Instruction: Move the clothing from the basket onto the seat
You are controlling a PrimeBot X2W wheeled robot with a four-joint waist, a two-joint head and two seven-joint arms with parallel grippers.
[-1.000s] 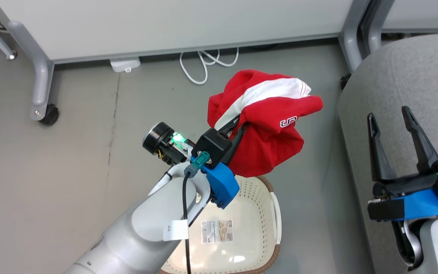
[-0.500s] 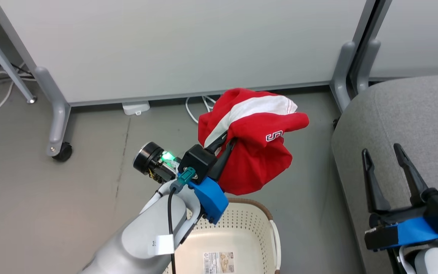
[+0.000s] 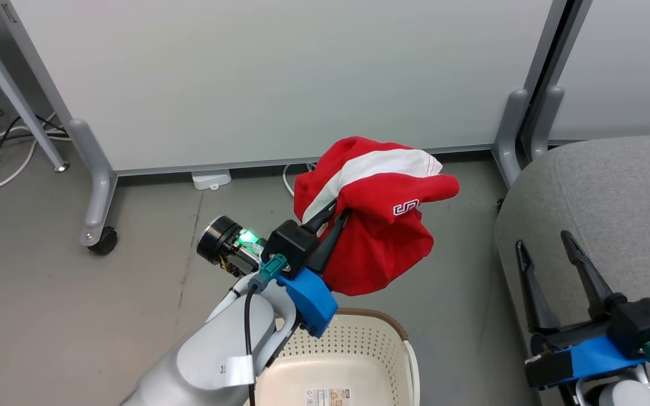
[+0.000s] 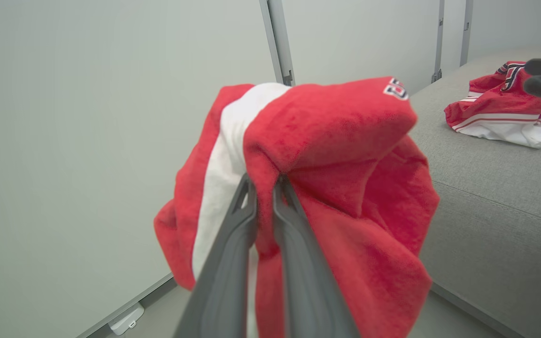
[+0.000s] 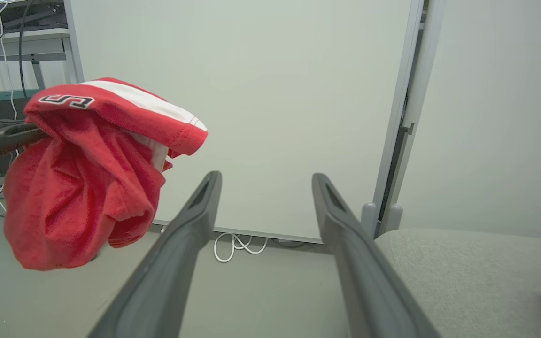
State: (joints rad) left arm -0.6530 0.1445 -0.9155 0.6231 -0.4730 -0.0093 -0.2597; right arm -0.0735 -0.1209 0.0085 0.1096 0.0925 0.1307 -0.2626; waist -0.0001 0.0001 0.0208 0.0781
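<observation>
Carrying the red garment (image 3: 381, 237) above the basket (image 3: 359, 332)
Left gripper (image 3: 333, 210) pinches 1 thin fold; it could slip before the seat (image 3: 613, 192) at 3 o'clock. Right gripper (image 3: 545, 245) gapes empty.

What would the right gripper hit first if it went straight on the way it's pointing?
Probably the white partition panel. The right gripper is open and empty, and the way ahead looks free; the red garment hangs off to one side. Depth is unclear.
</observation>
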